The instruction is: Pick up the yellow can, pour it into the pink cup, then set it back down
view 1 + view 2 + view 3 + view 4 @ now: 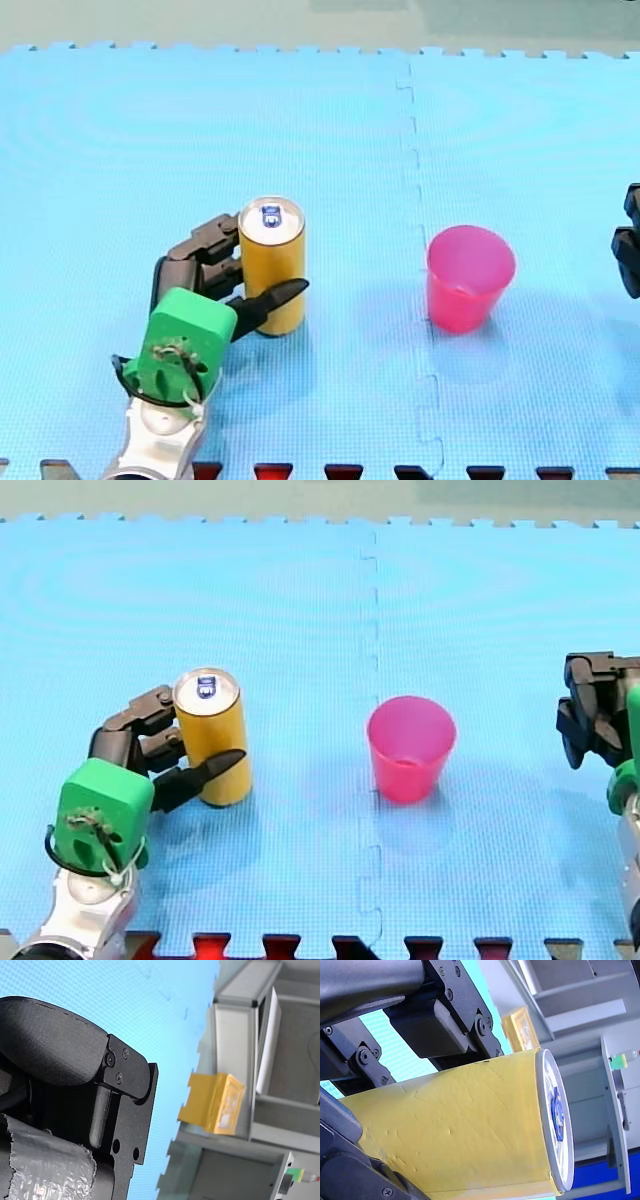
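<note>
Pinching the tall yellow metal can (272, 268) with the left hand (207, 276), reaching in from the near left corner of the blue interlocking foam mat (300, 120). Wrapping two black fingers (212, 240) around the can's far side and pressing the black thumb (274, 297) across its near side, low on the body. Holding the can upright, silver lid with blue tab facing up, base down at the mat. Showing the same grip close up in the second wrist view, with the yellow wall lying against the black finger links. Carrying a green housing (186, 338) just behind the hand, at the wrist.

Leaving the pink translucent plastic cup (468, 280) well apart, out past the thumb tip on the can's other side, standing upright on the mat with its mouth up.

Hanging the right hand (592, 708) farther out, beyond the cup at the mat's right edge, holding nothing; impossible to tell whether spread or pressed together.
</note>
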